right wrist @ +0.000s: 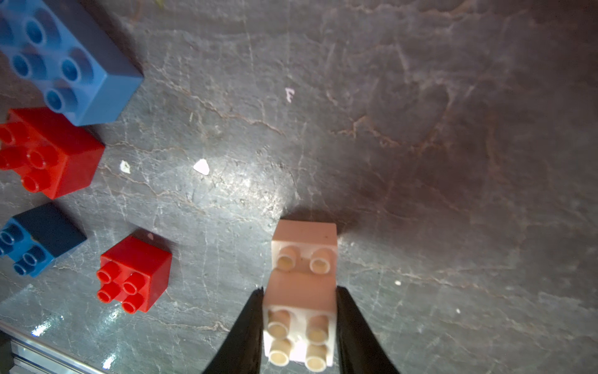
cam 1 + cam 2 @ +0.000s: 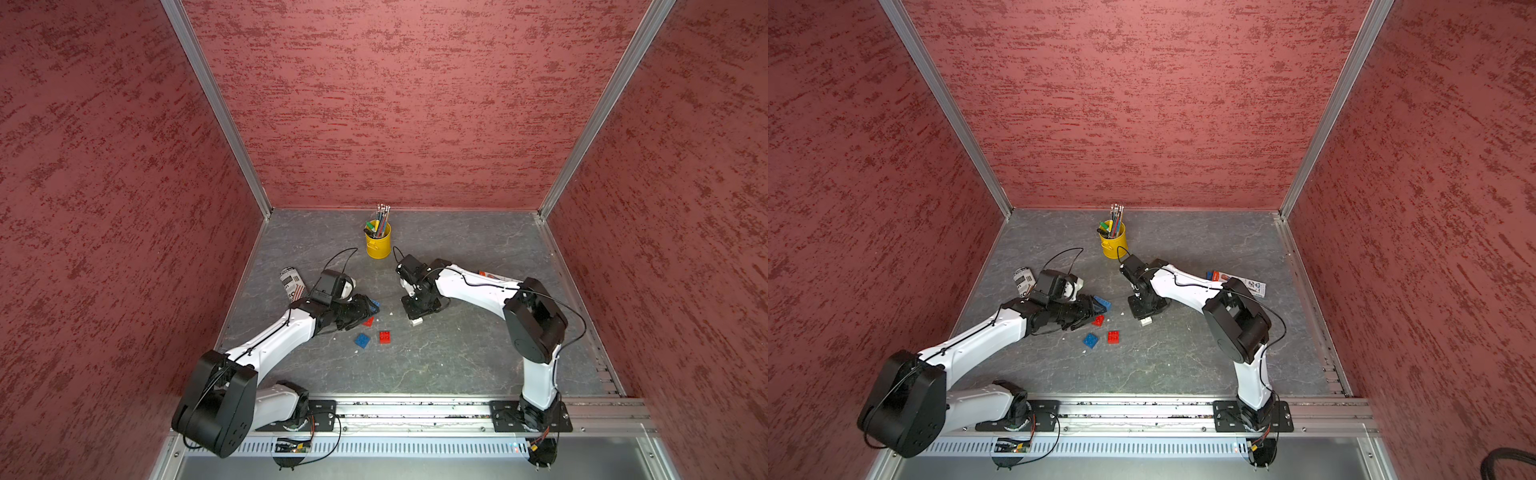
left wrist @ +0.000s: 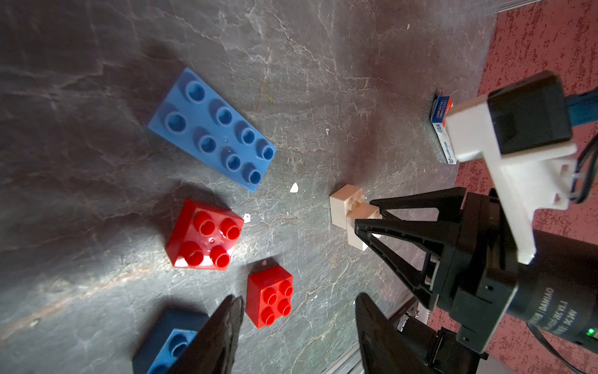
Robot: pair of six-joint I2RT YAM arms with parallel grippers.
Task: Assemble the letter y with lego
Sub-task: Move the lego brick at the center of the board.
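Two white lego bricks are joined in a step. My right gripper (image 1: 299,289) is shut on the upper white brick (image 1: 299,323), and the lower white brick (image 1: 304,249) sticks out past the fingertips onto the table. In a top view this pair (image 2: 415,321) sits under the right gripper (image 2: 415,309). The long blue brick (image 3: 212,129), two red bricks (image 3: 205,234) (image 3: 270,296) and a square blue brick (image 3: 171,343) lie loose and apart. My left gripper (image 3: 297,299) is open over them with nothing held. It shows in both top views (image 2: 369,311) (image 2: 1096,309). No letter y stands assembled.
A yellow pencil cup (image 2: 378,245) stands behind the bricks. A printed can (image 2: 293,284) lies behind the left arm. A small flat box (image 2: 1237,281) lies behind the right arm. White crumbs dot the grey table (image 2: 457,357). Red walls close three sides.
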